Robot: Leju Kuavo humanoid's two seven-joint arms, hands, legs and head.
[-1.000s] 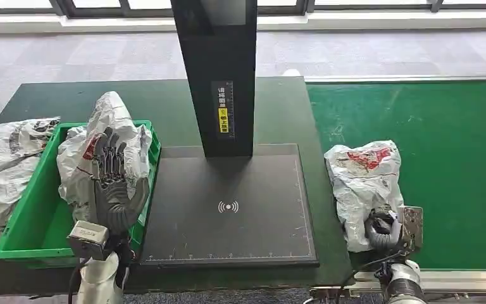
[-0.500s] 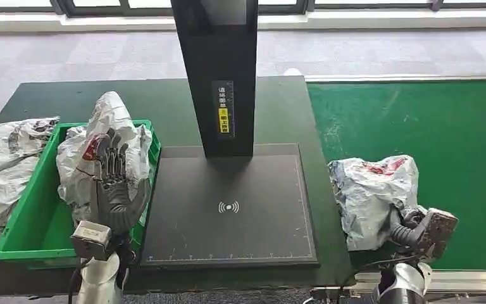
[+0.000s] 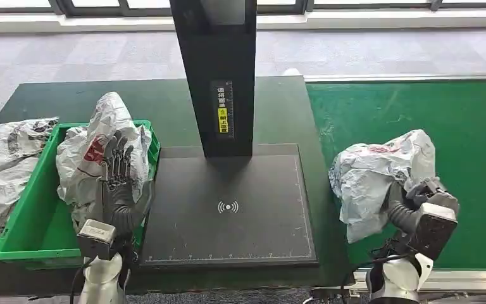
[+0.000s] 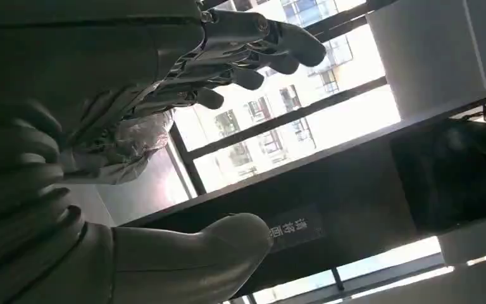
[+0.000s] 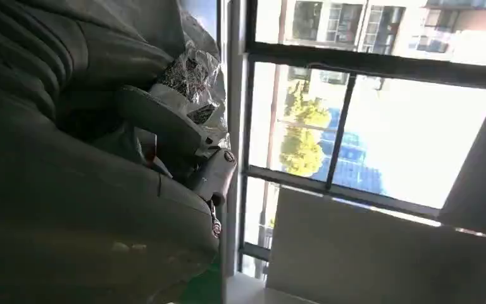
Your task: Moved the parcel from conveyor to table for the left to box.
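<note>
A crumpled white plastic parcel [image 3: 372,176] with red print is lifted at the conveyor's [image 3: 468,139] near left edge, its lower end still near the belt. My right hand [image 3: 417,206] grips it from the right side; the parcel [image 5: 193,88] shows against that hand's fingers in the right wrist view. My left hand [image 3: 115,183] stands upright with fingers spread, holding nothing, in front of another white parcel [image 3: 104,142] that sits in the green box [image 3: 25,240]. In the left wrist view that hand's fingers [image 4: 247,57] are apart.
A black scanning mat [image 3: 228,206] with a tall black post [image 3: 218,76] lies on the dark green table between box and conveyor. More white parcels [image 3: 3,164] lie left of the box.
My right hand has raised and tilted the parcel up off the belt and turned its wrist outward. The left hand shifted very slightly.
</note>
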